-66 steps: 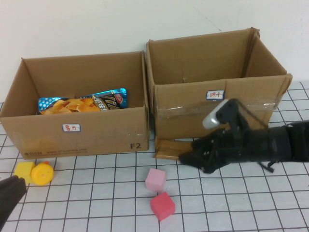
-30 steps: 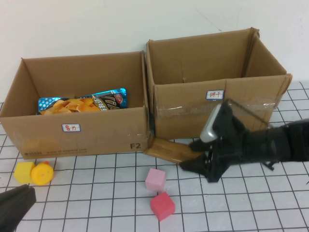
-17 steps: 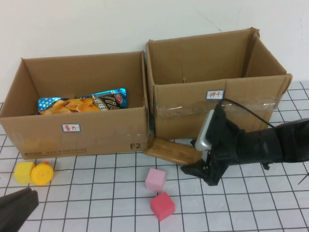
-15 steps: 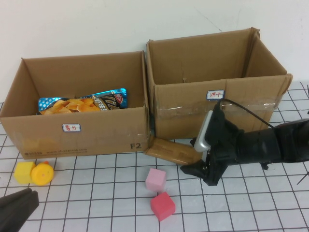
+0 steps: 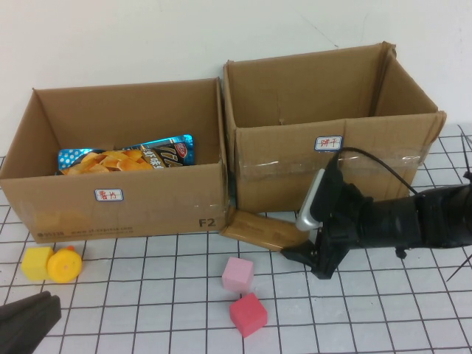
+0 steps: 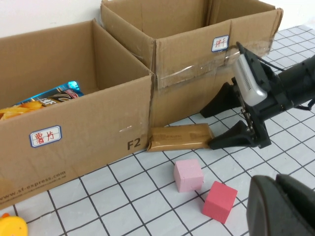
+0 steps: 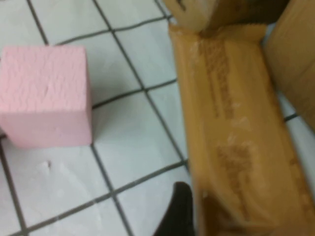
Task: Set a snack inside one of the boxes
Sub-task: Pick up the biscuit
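Sitting parked at the near left corner of the table: left gripper [image 5: 26,324], claw closed on nothing. Resting just beyond it, a yellow duck [image 5: 63,264] against the left box [image 5: 118,206], already holding a chip bag [image 5: 129,156]. Lying flat on the grid at the foot of the boxes, across the seam between them: brown snack bar [image 5: 264,230], not yet gripped. Sitting nearer than the bar, a pink cube [image 5: 237,273] and a red cube [image 5: 248,314]. Hovering low at the bar's right end, in front of the taped right box [image 5: 332,158]: right gripper [image 5: 304,257], claw spread wide and empty. Judging the step as the approach to grasp; next calling for straddling the bar, closing, then lifting over a box wall.
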Available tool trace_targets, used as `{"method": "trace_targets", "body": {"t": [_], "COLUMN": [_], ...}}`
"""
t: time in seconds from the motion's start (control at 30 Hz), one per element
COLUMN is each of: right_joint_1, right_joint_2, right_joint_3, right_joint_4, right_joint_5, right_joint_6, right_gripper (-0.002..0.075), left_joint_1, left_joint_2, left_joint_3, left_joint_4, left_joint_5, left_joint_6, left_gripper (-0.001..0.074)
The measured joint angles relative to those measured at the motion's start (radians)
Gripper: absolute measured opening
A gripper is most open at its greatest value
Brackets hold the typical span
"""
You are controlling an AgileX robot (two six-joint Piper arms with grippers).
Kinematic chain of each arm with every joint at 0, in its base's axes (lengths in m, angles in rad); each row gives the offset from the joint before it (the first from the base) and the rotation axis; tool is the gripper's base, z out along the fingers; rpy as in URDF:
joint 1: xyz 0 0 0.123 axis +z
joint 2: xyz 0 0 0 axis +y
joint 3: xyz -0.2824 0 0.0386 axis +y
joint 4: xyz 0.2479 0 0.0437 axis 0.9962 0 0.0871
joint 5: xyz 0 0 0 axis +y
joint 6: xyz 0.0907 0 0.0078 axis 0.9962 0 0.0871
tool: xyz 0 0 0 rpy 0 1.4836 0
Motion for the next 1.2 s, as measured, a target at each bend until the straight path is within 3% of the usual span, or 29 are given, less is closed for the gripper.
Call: {"method": "trace_targets", "body": {"t": [0.6, 0.93, 1.2], "right_joint_1": [0.000, 0.000, 0.000], "right_joint_2": [0.062, 0.074, 0.074], "right_joint_3": [-0.009, -0.009, -0.009], "right_joint_4": [0.017, 0.015, 0.013], "right_joint_5": [0.065, 0.187, 0.145], "right_joint_6": [0.015, 0.123, 0.125], "right_gripper": [0.0609, 0.0499, 0.0488], "left_joint_1": [0.000, 0.000, 0.000], "left_joint_2": [0.000, 0.000, 0.000], "left_joint_3": [0.000, 0.000, 0.000], "left_joint_4": [0.002, 0.002, 0.002], "left_joint_5": [0.014, 0.016, 0.016], "left_joint_6": [0.000, 0.000, 0.000], "left_gripper": [-0.0001, -0.0001, -0.0001]}}
